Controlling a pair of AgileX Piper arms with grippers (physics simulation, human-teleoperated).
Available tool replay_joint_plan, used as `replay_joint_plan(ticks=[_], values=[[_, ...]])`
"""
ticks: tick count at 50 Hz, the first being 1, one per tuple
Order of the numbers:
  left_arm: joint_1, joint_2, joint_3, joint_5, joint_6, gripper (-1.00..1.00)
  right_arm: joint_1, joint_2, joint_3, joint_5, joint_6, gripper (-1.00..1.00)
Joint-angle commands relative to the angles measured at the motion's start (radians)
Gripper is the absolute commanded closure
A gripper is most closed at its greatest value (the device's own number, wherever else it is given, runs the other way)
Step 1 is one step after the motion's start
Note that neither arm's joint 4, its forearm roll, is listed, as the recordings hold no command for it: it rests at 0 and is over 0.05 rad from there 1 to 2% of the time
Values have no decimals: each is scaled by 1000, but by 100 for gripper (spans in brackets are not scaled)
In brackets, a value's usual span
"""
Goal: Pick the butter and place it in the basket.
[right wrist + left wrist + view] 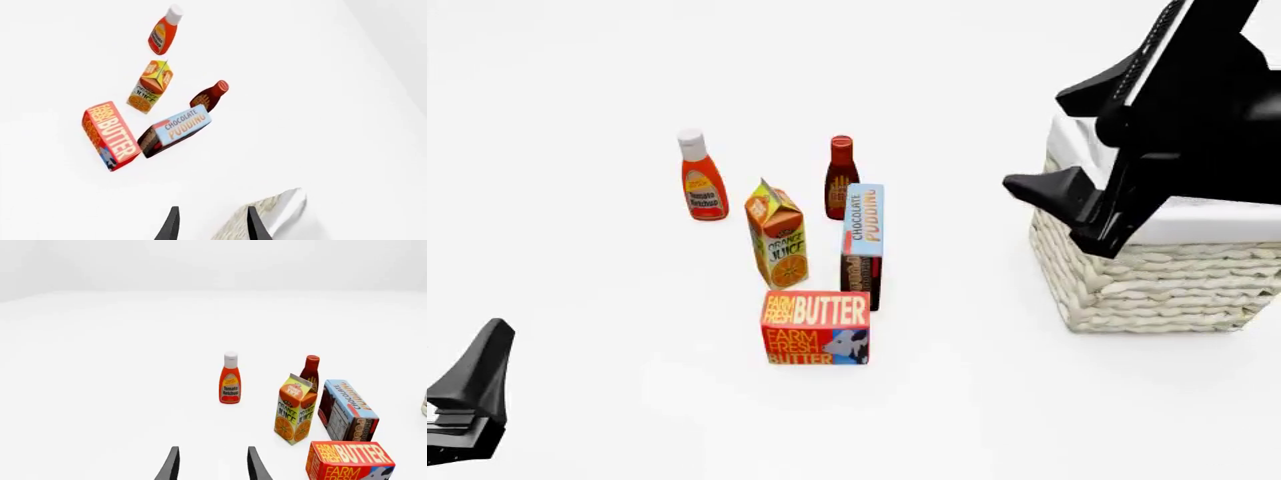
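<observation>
Left wrist view: the left end effector (212, 465) hangs low over the white desk (100, 365) with its fingers parted and nothing between them. The butter (350, 461) stands just off to one side of the fingertips, apart from them, in front of the juice carton (294, 409) and pudding box (348, 410); a ketchup bottle (230, 378) and a dark sauce bottle (311, 371) stand beyond.

Front view: the butter (815, 327) stands upright on the desk, nearest the camera in the grocery cluster and just in front of the pudding box (864, 245). The basket (1154, 265) sits well to its right, with the right arm above its rim, probably parked clear of the groceries. The left arm shows only at the lower-left corner, well apart from the butter.

Right wrist view: the right end effector (212, 225) is open and empty above the basket's rim (267, 220), with the butter (110, 135) well away from it.
</observation>
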Motion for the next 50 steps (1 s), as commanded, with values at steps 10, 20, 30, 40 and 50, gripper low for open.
replay_joint_plan(ticks=[10,20,30,40,50], values=[[0,0,0,0,0,-100,30,133,-69,31,-47,-100],[0,0,0,0,0,-100,37,202,-105,63,-63,-100],[0,0,0,0,0,-100,74,259,-142,79,-73,-100],[0,0,0,0,0,-100,91,284,-160,91,-69,-100],[0,0,0,0,0,-100,141,378,-213,112,-70,-100]])
